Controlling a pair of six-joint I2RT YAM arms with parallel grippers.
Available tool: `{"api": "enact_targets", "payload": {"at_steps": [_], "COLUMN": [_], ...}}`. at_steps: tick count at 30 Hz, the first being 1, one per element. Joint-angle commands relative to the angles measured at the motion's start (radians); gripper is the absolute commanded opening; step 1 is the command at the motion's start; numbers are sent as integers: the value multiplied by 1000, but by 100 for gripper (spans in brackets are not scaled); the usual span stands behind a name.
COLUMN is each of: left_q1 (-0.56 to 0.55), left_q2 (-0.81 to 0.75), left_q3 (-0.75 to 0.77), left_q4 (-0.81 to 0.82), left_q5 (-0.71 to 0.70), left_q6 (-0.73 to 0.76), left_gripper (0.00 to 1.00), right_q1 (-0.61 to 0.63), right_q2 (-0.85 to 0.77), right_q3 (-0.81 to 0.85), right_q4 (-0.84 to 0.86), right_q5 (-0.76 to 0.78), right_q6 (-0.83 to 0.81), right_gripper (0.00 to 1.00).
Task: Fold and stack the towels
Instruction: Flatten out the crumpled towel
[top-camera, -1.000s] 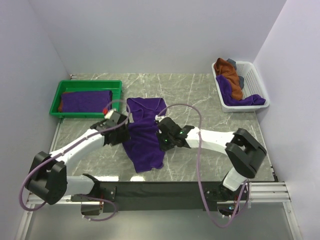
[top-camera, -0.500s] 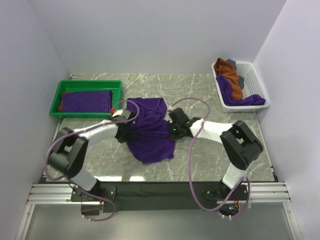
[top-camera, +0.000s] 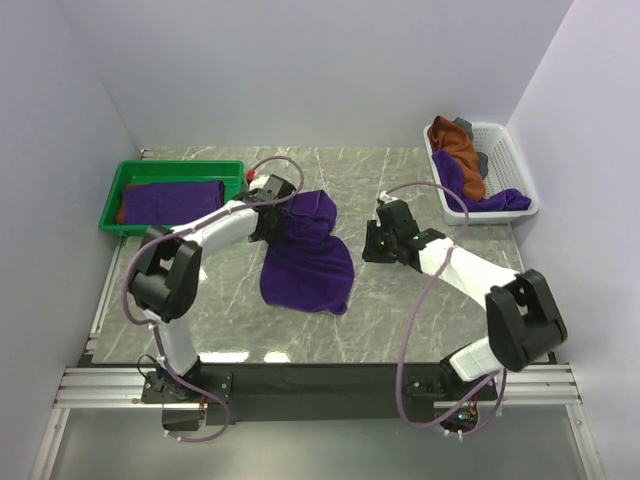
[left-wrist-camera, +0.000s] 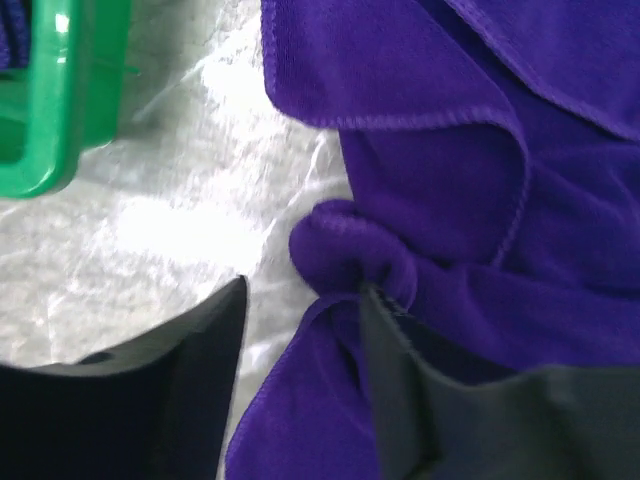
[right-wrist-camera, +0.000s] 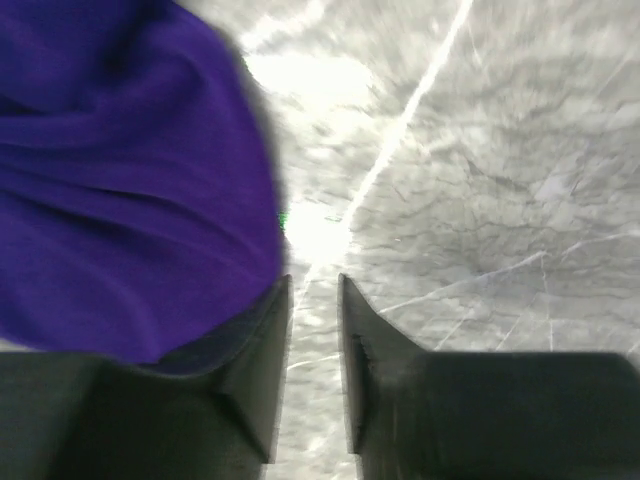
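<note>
A deep purple towel (top-camera: 305, 258) lies rumpled in the middle of the marble table. My left gripper (top-camera: 270, 222) is at its upper left edge. In the left wrist view this gripper (left-wrist-camera: 303, 300) stands open, with a bunched fold of the towel (left-wrist-camera: 450, 200) lying loosely between its fingers. My right gripper (top-camera: 373, 247) is just off the towel's right side. Its jaws (right-wrist-camera: 315, 285) are a narrow gap apart with only bare marble between them, and the towel (right-wrist-camera: 120, 180) is at their left.
A green tray (top-camera: 175, 168) at the far left holds a folded purple towel (top-camera: 170, 200) with a rust-brown edge (top-camera: 120, 214) under it. A white basket (top-camera: 503, 150) at the far right holds a rust-brown towel (top-camera: 455, 145), a purple towel (top-camera: 485, 197) and a grey item (top-camera: 466, 125).
Both grippers swept the towel's near part a little toward the far side and the right, rumpling it. The right gripper let go and moved off to the right. The left gripper's jaws have parted.
</note>
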Motion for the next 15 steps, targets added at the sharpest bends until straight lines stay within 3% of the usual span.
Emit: {"api": "enact_targets", "payload": {"at_steps": [1, 2, 7, 12, 15], "left_q1": [-6, -8, -16, -49, -66], "left_q2": [-107, -162, -366, -463, -467], "left_q3": [-18, -88, -349, -547, -582], "left_q4": [-55, -55, 3, 73, 99], "left_q5": [17, 34, 150, 215, 232], "left_q6": [7, -25, -136, -193, -210], "left_gripper": [58, 63, 64, 61, 59], "right_q1": [6, 11, 60, 173, 236], "right_q2": [-80, -92, -154, -166, -135], "right_q3": [-20, -47, -159, -221, -233], "right_q4": [-2, 3, 6, 23, 52], "right_q5": [-16, -39, -83, -34, -27], "right_q6": [-3, 5, 42, 105, 134], "right_gripper": [40, 44, 56, 50, 45]}}
